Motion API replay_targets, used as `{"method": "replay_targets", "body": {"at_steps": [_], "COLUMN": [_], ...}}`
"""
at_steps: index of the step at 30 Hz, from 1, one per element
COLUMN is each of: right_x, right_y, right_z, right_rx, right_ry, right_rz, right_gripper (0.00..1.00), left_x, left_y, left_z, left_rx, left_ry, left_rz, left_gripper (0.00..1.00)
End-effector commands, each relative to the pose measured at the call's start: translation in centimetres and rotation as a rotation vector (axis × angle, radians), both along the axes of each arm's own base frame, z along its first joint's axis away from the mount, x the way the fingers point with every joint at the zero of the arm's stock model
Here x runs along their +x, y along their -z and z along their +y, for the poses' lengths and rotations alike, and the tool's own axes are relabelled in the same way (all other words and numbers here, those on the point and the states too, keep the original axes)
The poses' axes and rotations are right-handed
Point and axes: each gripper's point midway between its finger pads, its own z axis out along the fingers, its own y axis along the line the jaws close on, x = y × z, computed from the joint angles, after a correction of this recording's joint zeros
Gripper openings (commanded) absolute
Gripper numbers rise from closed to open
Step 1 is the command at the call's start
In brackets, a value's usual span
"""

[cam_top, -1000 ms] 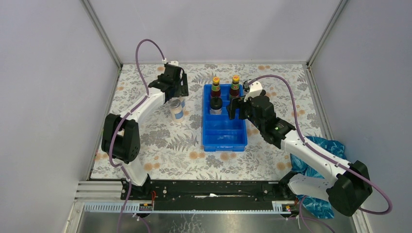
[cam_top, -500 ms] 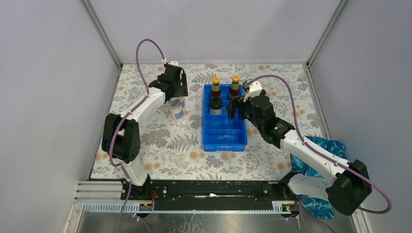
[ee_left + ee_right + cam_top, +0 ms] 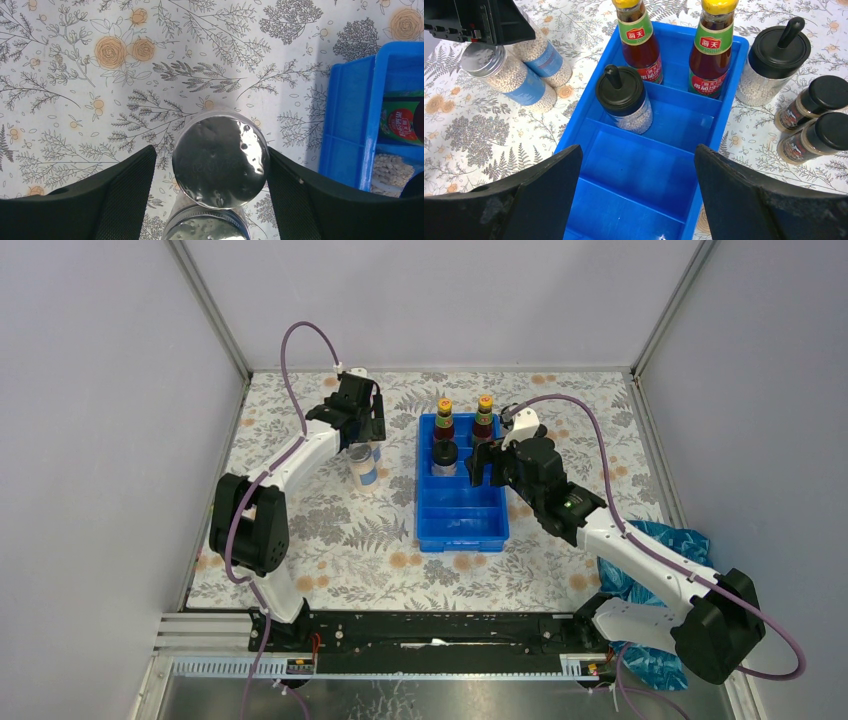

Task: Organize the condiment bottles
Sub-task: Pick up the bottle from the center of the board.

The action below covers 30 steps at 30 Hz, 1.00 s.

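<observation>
Currently, two robot arms work over a floral-patterned table with a blue compartmented tray at its centre. The left gripper hangs directly above a silver-lidded jar that stands on the table to the left of the tray. Its jaws are spread to either side of the lid. In the wrist view one finger may be brushing the lid's edge, though that is hard to tell. A second silver-lidded jar stands just beside the first, and both have blue labels and pale granules inside. The right gripper hovers above the tray's near compartments, jaws wide apart and holding nothing.

Inside the tray, two dark red sauce bottles with yellow caps fill the far row. One clear black-domed shaker sits at the left end of the next row. Its twin shaker stands on the table just outside the tray's right wall, with two short dark black-capped jars near it.

The step in hand looks like the left arm picking up a silver-lidded jar. Next, it would need to lower, close firmly on the jar below the lid, and lift straight up clear of its neighbour. It would then carry the jar over the tray wall to a free compartment.
</observation>
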Motion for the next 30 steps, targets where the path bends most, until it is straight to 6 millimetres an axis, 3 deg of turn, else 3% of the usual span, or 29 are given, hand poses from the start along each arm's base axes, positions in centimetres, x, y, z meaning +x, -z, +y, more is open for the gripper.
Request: {"method": "replay_targets", "body": {"at_steps": [1, 6, 13, 21, 30], "right_x": [0.5, 0.5, 0.5, 0.2, -0.4], "right_y": [-1.0, -0.9, -0.9, -1.1, -1.6], "right_z": [0.1, 0.2, 0.2, -0.1, -0.3], "right_rx": [0.034, 0.033, 0.036, 0.042, 0.057], "right_ry": [0.013, 0.009, 0.009, 0.013, 0.009], "right_rz": [-0.034, -0.031, -0.032, -0.036, -0.040], "right_gripper": [0.90, 0.90, 0.90, 0.90, 0.90], "left_x": [0.2, 0.2, -0.3, -1.1, -4.6], "left_y": [-1.4, -1.9, -4.0, -3.9, -3.8], "left_z": [0.5, 0.7, 0.9, 1.0, 0.3], "left_rx": [0.003, 0.005, -0.015, -0.025, -0.058], "left_ry": [-0.013, -0.029, -0.033, -0.036, -0.028], "left_rz": [-0.019, -0.032, -0.093, -0.084, -0.077], "left_gripper": [0.82, 0.84, 0.90, 0.91, 0.93]}}
